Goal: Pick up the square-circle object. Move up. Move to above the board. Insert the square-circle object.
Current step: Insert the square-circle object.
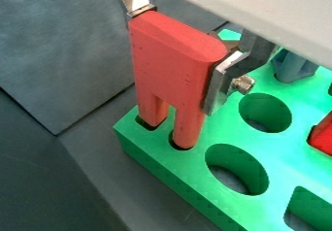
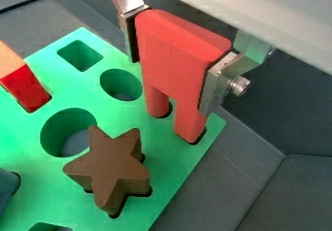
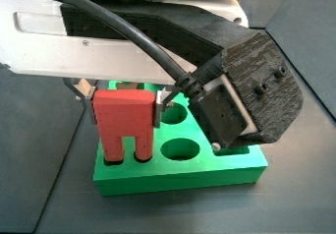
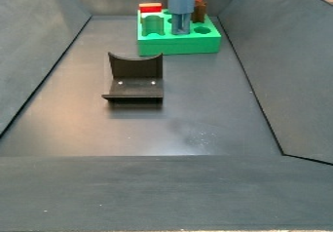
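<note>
- Clamped on the upper body of the square-circle object [image 1: 173,65], the gripper [image 1: 180,43] is seen above a corner of the board [image 1: 266,172]; a silver finger [image 1: 134,0] is pressed against one narrow end and the opposite one against the other.
- The salmon-red piece is held upright, and its two short legs are already sunk into holes at the board's edge in both wrist views; how deep they sit cannot be told.
- The step in hand is judged to be the insertion, nearly finished.
- A straight downward push is advised, with the block kept vertical so that neither leg binds against its hole wall.
- Release is best delayed until the squarish body is seated on the green top; an early opening could leave the piece tilted.
- Nearby, a brown star piece [image 2: 112,166] is lodged in the board, and a brighter red block [image 2: 23,86] stands in another hole; both are apart from the held piece and should not be touched.
- Empty round holes [image 1: 263,112] lie just beside the legs.
- The fixture [image 4: 132,78] stands well apart on the dark floor [image 4: 156,129].
</note>
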